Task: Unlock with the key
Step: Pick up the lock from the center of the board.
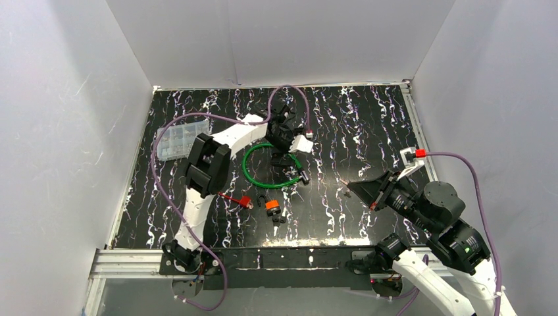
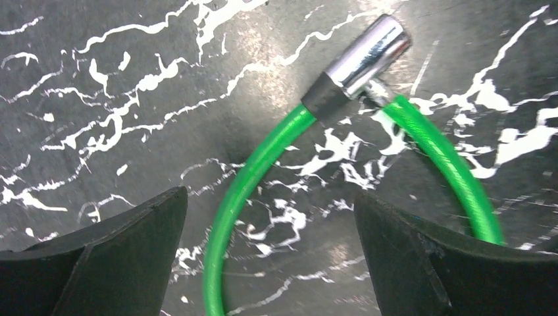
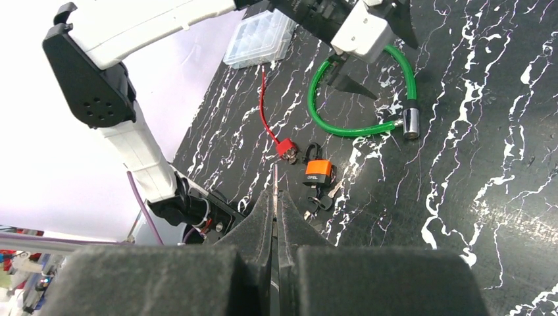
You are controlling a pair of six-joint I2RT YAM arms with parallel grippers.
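A green cable lock (image 1: 250,172) lies looped on the black marbled table, its chrome cylinder end (image 2: 365,56) at the loop's near right. My left gripper (image 2: 270,197) is open just above it, and one strand of the green cable (image 2: 243,184) runs between its fingers without touching them. My right gripper (image 3: 275,197) is shut on a thin key blade (image 3: 275,178) that sticks out edge-on from its fingertips. It hovers right of centre (image 1: 352,186), apart from the cable lock. An orange padlock (image 3: 318,171) with keys hanging from it lies in front of the cable lock.
A red cable with a red lock body (image 1: 245,202) lies left of the orange padlock (image 1: 271,206). A clear plastic box (image 1: 176,141) sits at the table's far left. The left arm spans the left half of the table. White walls enclose the table.
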